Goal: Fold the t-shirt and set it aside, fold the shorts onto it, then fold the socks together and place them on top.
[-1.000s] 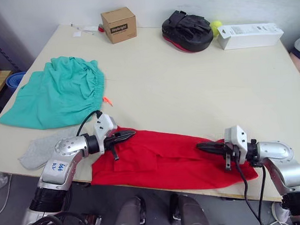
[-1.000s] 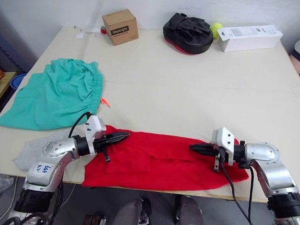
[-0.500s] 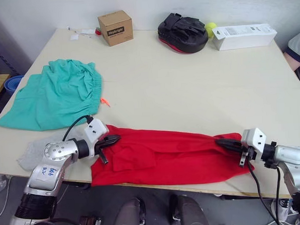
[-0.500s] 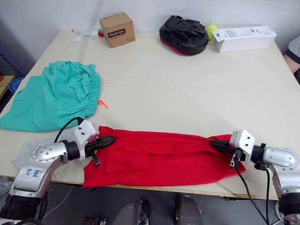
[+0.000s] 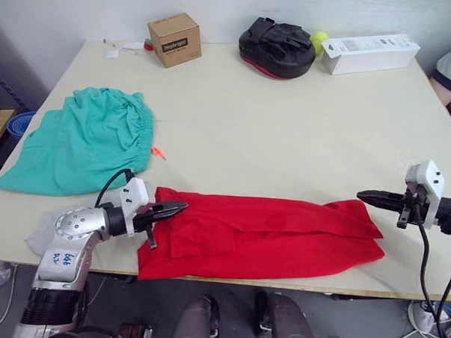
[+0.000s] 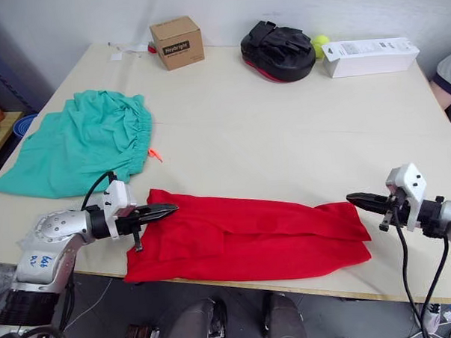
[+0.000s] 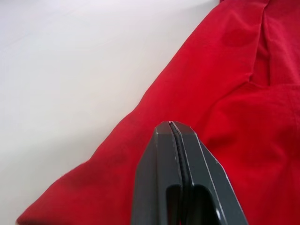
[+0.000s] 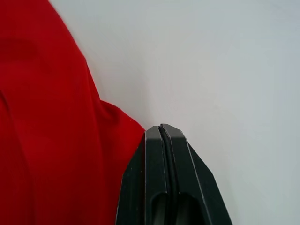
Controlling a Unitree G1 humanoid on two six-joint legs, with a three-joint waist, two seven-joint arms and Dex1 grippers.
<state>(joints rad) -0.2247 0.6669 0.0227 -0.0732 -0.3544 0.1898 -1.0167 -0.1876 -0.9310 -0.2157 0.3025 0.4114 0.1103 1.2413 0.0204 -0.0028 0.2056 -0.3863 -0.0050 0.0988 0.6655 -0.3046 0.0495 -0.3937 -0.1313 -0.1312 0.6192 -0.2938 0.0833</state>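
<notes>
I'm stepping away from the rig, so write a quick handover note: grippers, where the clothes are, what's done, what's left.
Left gripper: shut, empty, over the t-shirt's left end.
Right gripper: shut, empty, just off its right end.
T-shirt: a long red band along the table's near edge, not yet set aside.
Shorts: unfolded, far left.
Socks: near-left edge, beside the left arm.
Left: finish the shirt, then shorts, then socks.

Cream table (image 5: 285, 151) carries the red t-shirt (image 5: 266, 234), folded into a long strip along the near edge, teal shorts (image 5: 86, 141) at the left and a grey sock (image 5: 43, 235) at the near-left corner. Along the far edge sit a cardboard box (image 5: 174, 39), black bag (image 5: 276, 47), yellow-green ball (image 5: 321, 38) and white carton (image 5: 370, 53).
</notes>
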